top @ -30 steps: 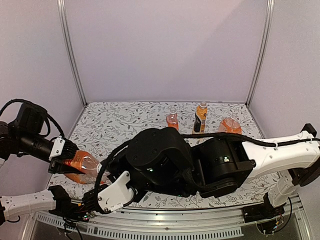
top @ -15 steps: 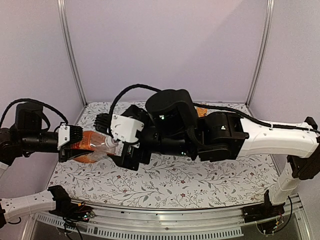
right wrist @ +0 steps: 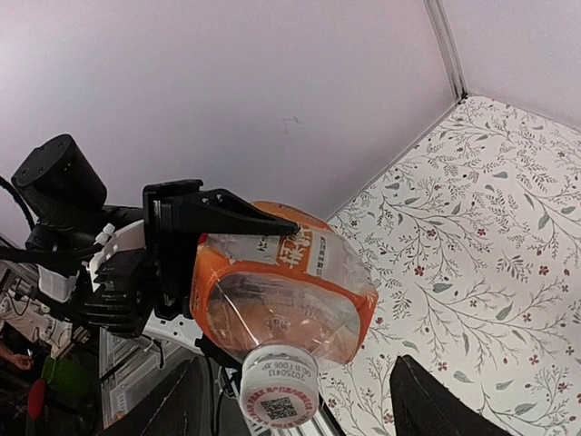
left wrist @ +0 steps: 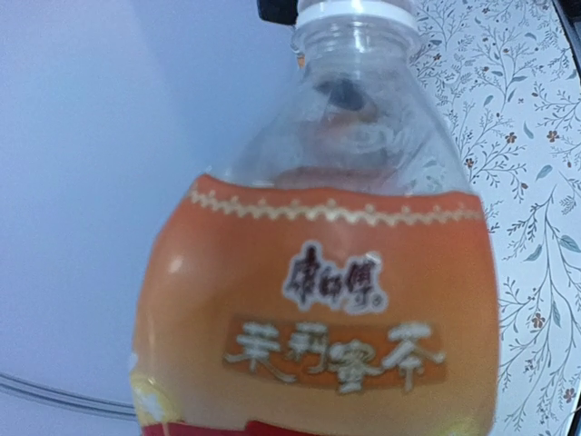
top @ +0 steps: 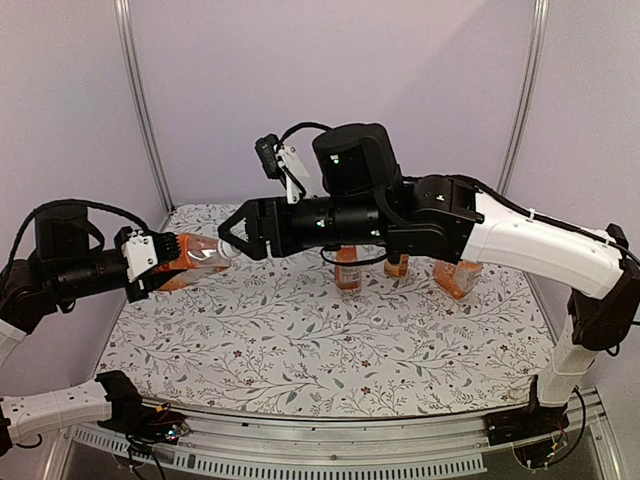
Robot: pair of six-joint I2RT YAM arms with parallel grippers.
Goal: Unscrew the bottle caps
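We see the left gripper [top: 160, 265] clamped on one bottle [top: 192, 258], sideways in the air. Its cap [right wrist: 280, 398] is on, untouched between the spread fingers of the right gripper [right wrist: 307, 404] — nothing unscrewed here yet. Three more bottles [top: 347, 270] wait behind, tops hidden.

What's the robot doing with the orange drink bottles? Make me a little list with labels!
left claw: shut on the held bottle, which is lifted above the table and lying sideways
held bottle: orange drink, white cap on, pointing at the right claw
right claw: open, one finger on each side of the cap, not touching it
other bottles: three, standing at the back of the table, tops hidden by the right arm
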